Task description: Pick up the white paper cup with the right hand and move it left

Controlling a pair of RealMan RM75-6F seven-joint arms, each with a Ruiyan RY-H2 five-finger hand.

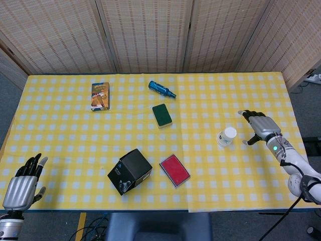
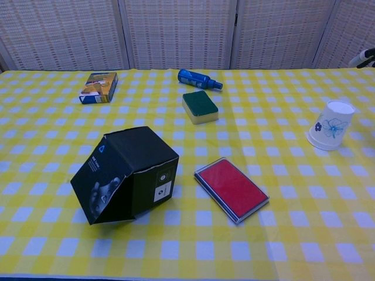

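The white paper cup (image 1: 226,136) (image 2: 331,124) stands upside down on the right part of the yellow checked table, with a blue flower print on its side. My right hand (image 1: 260,126) hovers just to the right of the cup, fingers spread and holding nothing, a small gap from it. In the chest view only a fingertip (image 2: 363,58) shows at the right edge. My left hand (image 1: 22,181) hangs open at the table's front left corner, far from the cup.
A red flat case (image 1: 174,170) and a tilted black box (image 1: 129,171) lie left of the cup near the front. A green sponge (image 1: 162,115), a blue bottle (image 1: 161,89) and a small printed box (image 1: 100,95) lie further back.
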